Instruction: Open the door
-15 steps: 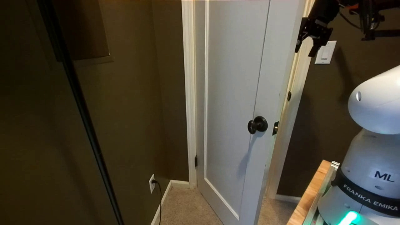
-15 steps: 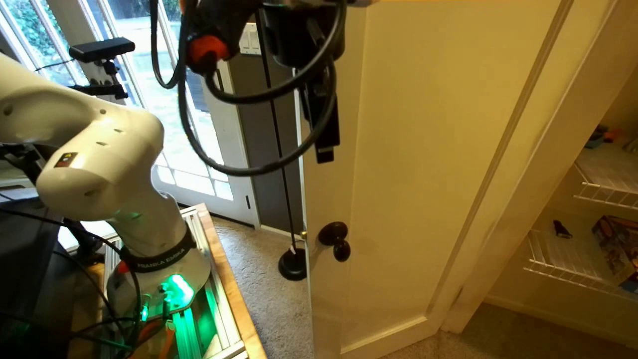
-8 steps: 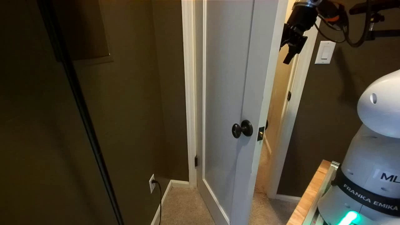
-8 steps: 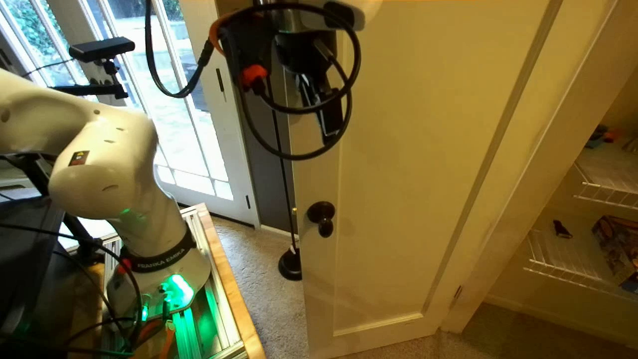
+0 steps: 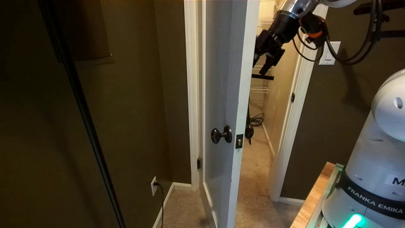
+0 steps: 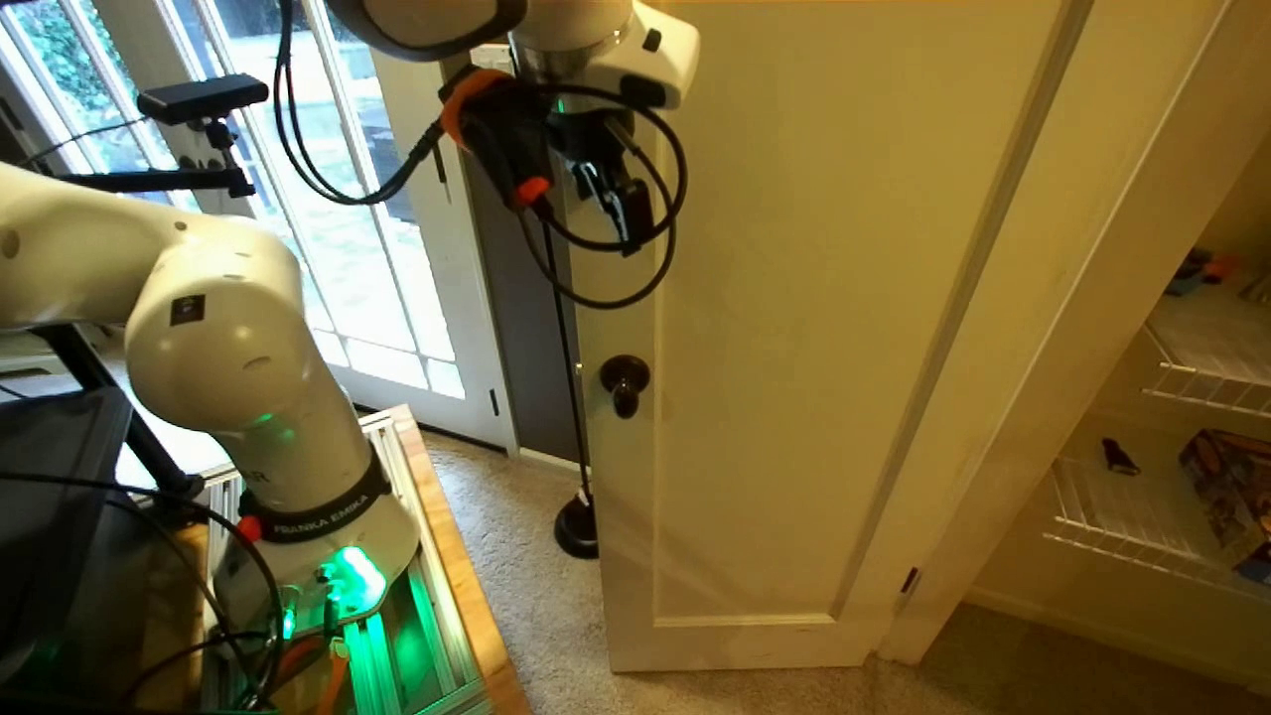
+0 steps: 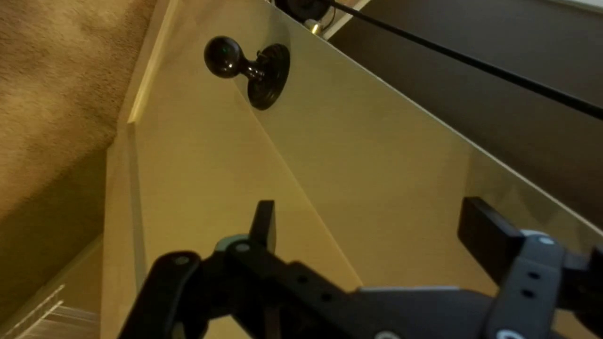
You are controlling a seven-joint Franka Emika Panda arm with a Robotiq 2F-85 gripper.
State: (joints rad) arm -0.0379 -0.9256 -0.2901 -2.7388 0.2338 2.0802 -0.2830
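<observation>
The door [image 6: 794, 318] stands unlatched and ajar, its free edge well apart from the white frame [image 5: 284, 152], a wire shelf [image 5: 260, 90] showing through the gap. My gripper [image 7: 370, 214] is at the shelf-side face, above the black knob [image 7: 224, 56], its 2 fingers [image 7: 492, 238] spread apart, holding nothing; contact with the door cannot be confirmed. Judgement: unlatching is done, opening largely so; a wider push and my retreat appear outstanding.

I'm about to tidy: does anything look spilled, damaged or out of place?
In an exterior view, a black cord past the open door is bunched in loose loops, looking untidy. I see no clear spill or damage.
</observation>
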